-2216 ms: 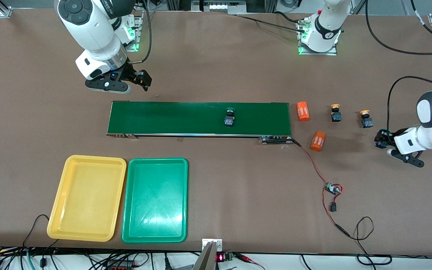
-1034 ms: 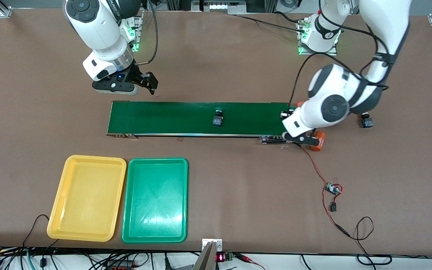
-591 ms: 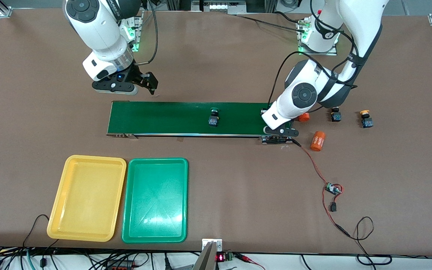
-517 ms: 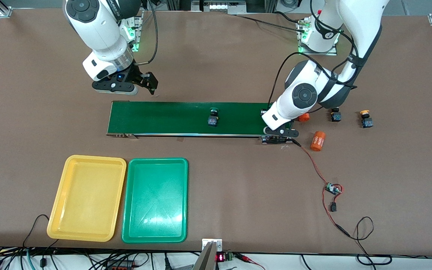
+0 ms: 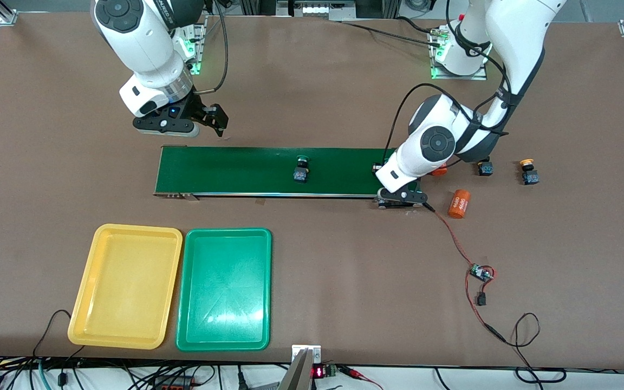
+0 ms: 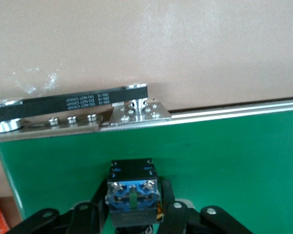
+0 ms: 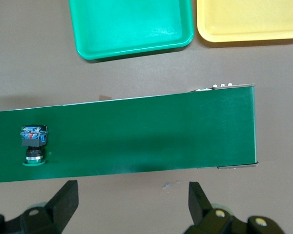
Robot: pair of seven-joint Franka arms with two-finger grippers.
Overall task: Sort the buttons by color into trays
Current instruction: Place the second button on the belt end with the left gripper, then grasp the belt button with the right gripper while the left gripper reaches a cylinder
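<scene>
Left end effector [image 6: 133, 217] is low over the conveyor belt [image 5: 236, 170] at the left arm's end, straddling one button [image 6: 132, 192]. Cannot tell whether it is grasping the button or has released it. That button sits on the belt, blue terminal end facing the left wrist camera, cap hidden, so cap colour can't be told. In the front view the left arm's wrist covers it.

Right end effector [image 7: 132, 207] is released, jaws spread wide, holding nothing. It hangs over the bench [image 5: 317, 97] just beside the belt edge nearest the robot bases, toward the right arm's end.

Green-capped button [image 5: 301, 170] lies on its side mid-belt, long axis across the belt, cap pointing at the robot bases, blue terminal end toward the front camera.

Yellow-capped button [image 5: 528, 172] is on the bench past the belt toward the left arm's end, same way round: cap toward the bases. Another button [image 5: 486, 168] beside it, between it and the belt, is partly covered by the left arm, cap not visible.

One orange cylinder [image 5: 459, 203] lies on its side near the belt's end; a second cylinder [image 5: 440, 171] is mostly hidden under the left arm.

Yellow tray [image 5: 128, 229] and green tray [image 5: 228, 232] sit side by side, nearer the front camera than the belt, yellow toward the right arm's end, long axes running toward the belt.
</scene>
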